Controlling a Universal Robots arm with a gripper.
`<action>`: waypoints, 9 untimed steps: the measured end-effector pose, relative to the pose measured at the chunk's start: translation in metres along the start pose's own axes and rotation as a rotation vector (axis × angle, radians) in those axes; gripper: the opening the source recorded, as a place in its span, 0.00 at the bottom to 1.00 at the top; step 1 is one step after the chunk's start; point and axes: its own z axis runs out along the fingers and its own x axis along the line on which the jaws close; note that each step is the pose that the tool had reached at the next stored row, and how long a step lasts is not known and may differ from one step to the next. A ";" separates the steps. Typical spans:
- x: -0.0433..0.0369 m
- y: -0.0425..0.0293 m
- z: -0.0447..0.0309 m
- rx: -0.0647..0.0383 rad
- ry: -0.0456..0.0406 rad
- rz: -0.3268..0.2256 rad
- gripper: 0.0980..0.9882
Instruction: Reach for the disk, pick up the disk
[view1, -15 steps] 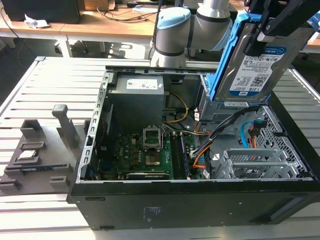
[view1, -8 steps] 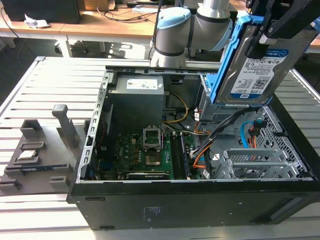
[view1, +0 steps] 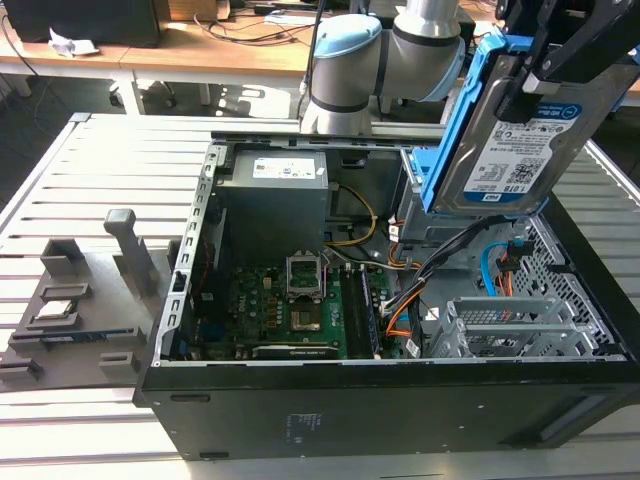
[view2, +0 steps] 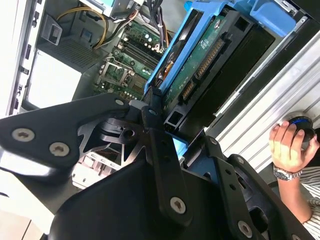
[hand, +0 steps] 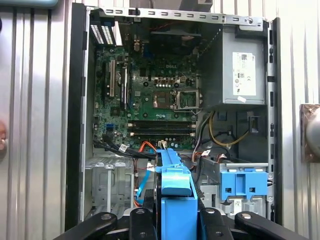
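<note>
Item 1. My claw (view1: 545, 65): clamped on the disk, fingers pressing its two broad faces; in both wrist views the black finger linkages close on either side of the blue edge.

Item 2. The disk (view1: 520, 140): a silver-grey hard drive in a blue plastic bracket (view1: 455, 130), held aloft on edge above the drive-bay corner of the computer case (view1: 400, 400), touching nothing but my claw. I judge it lifted clear, so the pick-up looks done. It is tilted because I grip it from the top end. Its white label with a blue band faces the exterior view; barcodes show, the print I leave unread. The second wrist view shows its underside, a green circuit board (view2: 200, 65) with a connector row.

Item 3. The case: lying on its side, panel off, on the slatted metal desk (view1: 100, 170), so the interior is reachable from above. Inside are a motherboard (view1: 290, 305) with an open CPU socket, a grey power supply (view1: 275, 200) bearing a white sticker, and orange and blue cables.

Item 4. A second blue bracket (hand: 245, 182): seated in the bay, no drive seen in it.

Item 5. Grey fixture tray (view1: 75, 310): beside the case on the exterior view's left, holding small parts.

Item 6. A person's hand (view2: 287, 145): resting on a dark knob off the desk's edge, wearing a wristwatch.
</note>
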 end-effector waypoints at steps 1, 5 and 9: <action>0.0009 0.0000 -0.0001 0.000 0.0000 0.000 0.30; 0.0049 0.0000 -0.0003 0.000 0.0000 0.000 0.30; 0.0087 0.0001 -0.0006 0.000 0.0000 0.000 0.30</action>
